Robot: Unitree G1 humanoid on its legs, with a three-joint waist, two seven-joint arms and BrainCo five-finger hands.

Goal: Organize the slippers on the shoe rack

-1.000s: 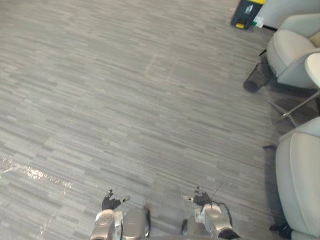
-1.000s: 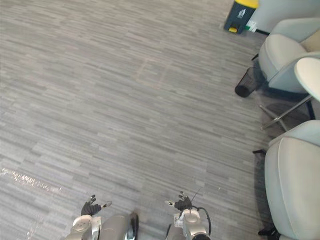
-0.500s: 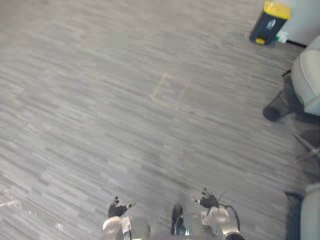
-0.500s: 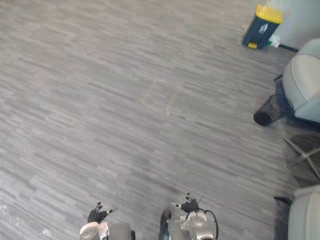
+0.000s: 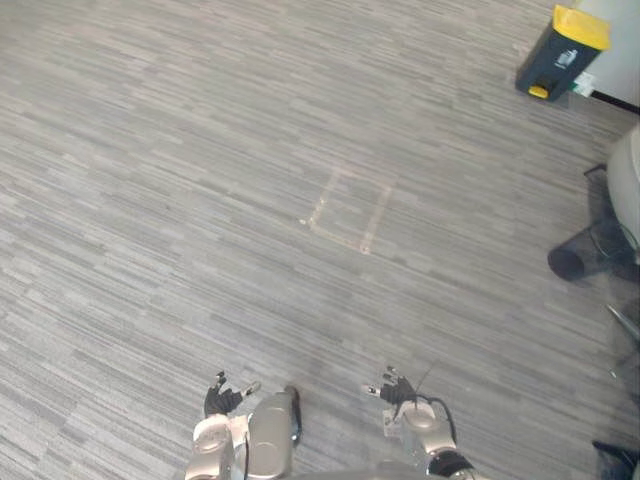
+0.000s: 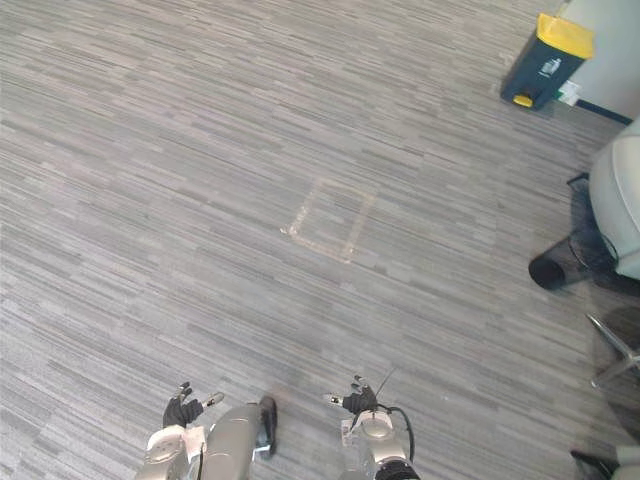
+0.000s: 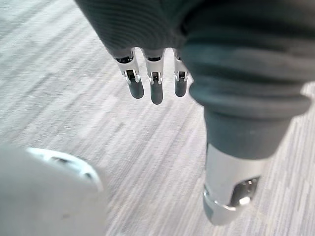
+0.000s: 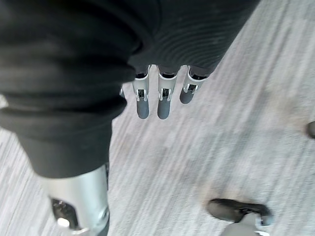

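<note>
My left hand [image 5: 222, 397] hangs low over the grey striped carpet at the lower middle of the eye views. Its fingers [image 7: 156, 87] are straight and hold nothing, with bare carpet past them. My right hand [image 5: 397, 388] hangs a little to the right at the same height. Its fingers [image 8: 158, 101] are also straight and empty, over bare carpet.
A taped square outline [image 5: 348, 210] marks the carpet ahead. A dark bin with a yellow lid [image 5: 561, 52] stands at the far right. A black mesh wastebasket [image 5: 580, 258] and a pale armchair [image 6: 618, 200] sit at the right edge.
The camera has moved: the whole picture has slid, the chairs passing off to the right and the taped square and yellow-lidded bin coming nearer. Both hands stay low and open.
</note>
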